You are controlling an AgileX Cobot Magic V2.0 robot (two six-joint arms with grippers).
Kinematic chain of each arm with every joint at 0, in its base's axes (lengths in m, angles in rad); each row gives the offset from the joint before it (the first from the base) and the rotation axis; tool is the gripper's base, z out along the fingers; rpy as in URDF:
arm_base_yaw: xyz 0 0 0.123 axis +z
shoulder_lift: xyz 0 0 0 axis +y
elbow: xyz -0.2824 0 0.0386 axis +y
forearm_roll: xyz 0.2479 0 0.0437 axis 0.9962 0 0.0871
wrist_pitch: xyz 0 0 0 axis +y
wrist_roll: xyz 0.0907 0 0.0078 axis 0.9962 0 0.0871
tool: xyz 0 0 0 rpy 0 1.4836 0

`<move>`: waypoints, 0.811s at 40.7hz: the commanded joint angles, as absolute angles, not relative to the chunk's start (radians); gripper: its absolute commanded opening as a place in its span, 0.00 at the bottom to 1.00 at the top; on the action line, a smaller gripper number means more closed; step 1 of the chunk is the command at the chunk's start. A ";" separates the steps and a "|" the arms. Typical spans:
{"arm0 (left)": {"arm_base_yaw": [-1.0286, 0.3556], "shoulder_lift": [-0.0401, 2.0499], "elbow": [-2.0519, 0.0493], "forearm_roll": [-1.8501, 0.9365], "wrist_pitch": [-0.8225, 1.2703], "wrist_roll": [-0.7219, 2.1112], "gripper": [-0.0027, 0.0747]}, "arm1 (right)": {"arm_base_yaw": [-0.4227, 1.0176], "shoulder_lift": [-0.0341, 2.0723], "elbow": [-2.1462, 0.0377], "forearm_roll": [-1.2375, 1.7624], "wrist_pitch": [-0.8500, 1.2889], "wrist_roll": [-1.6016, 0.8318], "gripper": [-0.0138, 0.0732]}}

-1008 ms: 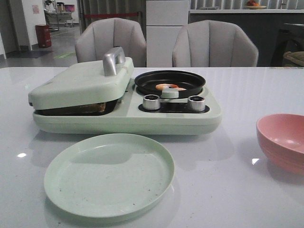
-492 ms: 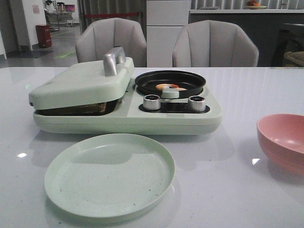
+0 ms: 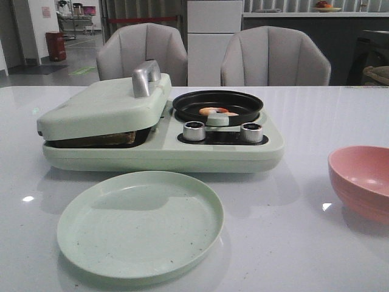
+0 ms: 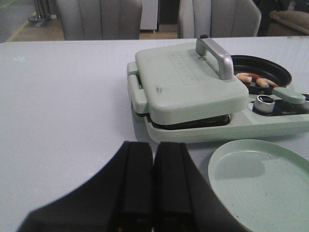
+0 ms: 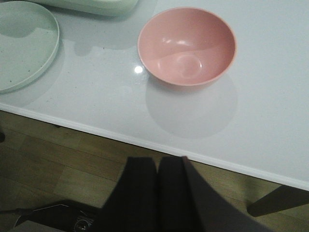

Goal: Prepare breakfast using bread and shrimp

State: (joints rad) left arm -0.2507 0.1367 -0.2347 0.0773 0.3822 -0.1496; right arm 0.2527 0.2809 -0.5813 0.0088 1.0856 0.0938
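The left gripper (image 4: 153, 186) has its two black fingers pressed together with nothing between them, well above the white table (image 4: 63, 106), short of the cooker (image 4: 217, 123). The right gripper (image 5: 158, 193) is likewise closed on nothing; it hangs off the near edge of the table, over wood floor (image 5: 58, 169), with the pink bowl (image 5: 187, 46) on the table beyond it.

The bread (image 3: 112, 139) is inside the cooker's left half, under the lowered lid (image 3: 103, 106). Only a thin strip of brown crust and toasted-looking surface shows in the gap between lid and base, lying flat, its visible edge running left to right along the cooker's front. How many slices are there cannot be told. The lid sits tilted, raised at the right, with a silver handle (image 3: 146, 77) on top.

The shrimp (image 3: 214, 111) lie in the round black pan (image 3: 217, 104) on the cooker's right half: small curled pieces, orange-pink with white. In the left wrist view at least two show side by side; which way each curl points is too small to read.

Two silver knobs (image 3: 194, 130) stand on the cooker's front panel below the pan. A pale green plate (image 3: 140, 224) rests on the table just in front of the cooker, and the bowl stands well to the right.
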 commanded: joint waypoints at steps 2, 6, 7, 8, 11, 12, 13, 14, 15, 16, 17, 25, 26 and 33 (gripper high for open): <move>-0.236 0.093 -0.214 0.070 0.259 -0.157 0.16 | 0.252 0.290 -0.607 0.000 1.015 0.089 0.20; -0.231 0.065 -0.170 0.070 0.229 -0.157 0.16 | 0.252 0.290 -0.607 0.000 1.015 0.089 0.20; -0.229 0.052 -0.156 0.070 0.221 -0.155 0.16 | 0.252 0.290 -0.607 0.000 1.015 0.089 0.20; -0.222 0.042 -0.145 0.073 0.214 -0.147 0.16 | 0.252 0.290 -0.607 0.000 1.015 0.089 0.20; -0.204 0.008 -0.104 0.067 0.176 -0.106 0.16 | 0.252 0.290 -0.607 0.000 1.015 0.089 0.20; -0.200 -0.005 -0.087 0.052 0.152 -0.075 0.16 | 0.252 0.290 -0.607 0.000 1.015 0.089 0.20; -0.194 -0.015 -0.073 0.028 0.133 -0.046 0.17 | 0.252 0.290 -0.607 0.000 1.015 0.089 0.20; -0.189 -0.025 -0.055 0.008 0.106 -0.006 0.17 | 0.252 0.290 -0.607 0.000 1.015 0.089 0.20; -0.184 -0.025 -0.037 -0.023 0.081 0.018 0.17 | 0.252 0.290 -0.607 0.000 1.015 0.089 0.20; -0.178 -0.023 -0.024 -0.044 0.049 0.037 0.17 | 0.252 0.290 -0.607 0.000 1.015 0.089 0.20; -0.176 -0.023 -0.008 -0.053 0.027 0.042 0.17 | 0.252 0.290 -0.607 0.000 1.016 0.089 0.20; -0.123 -0.023 0.031 -0.020 0.000 0.040 0.17 | 0.252 0.290 -0.607 0.000 1.016 0.089 0.20; -0.116 -0.023 0.031 -0.009 0.000 0.036 0.17 | 0.252 0.290 -0.607 0.000 1.016 0.089 0.20; -0.100 -0.023 0.031 0.000 0.008 0.035 0.17 | 0.252 0.290 -0.607 0.000 1.016 0.089 0.20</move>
State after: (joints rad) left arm -0.1035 -0.0035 0.0029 0.0000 0.0946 0.0339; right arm 0.2527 0.2809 -0.5813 0.0088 1.0856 0.0938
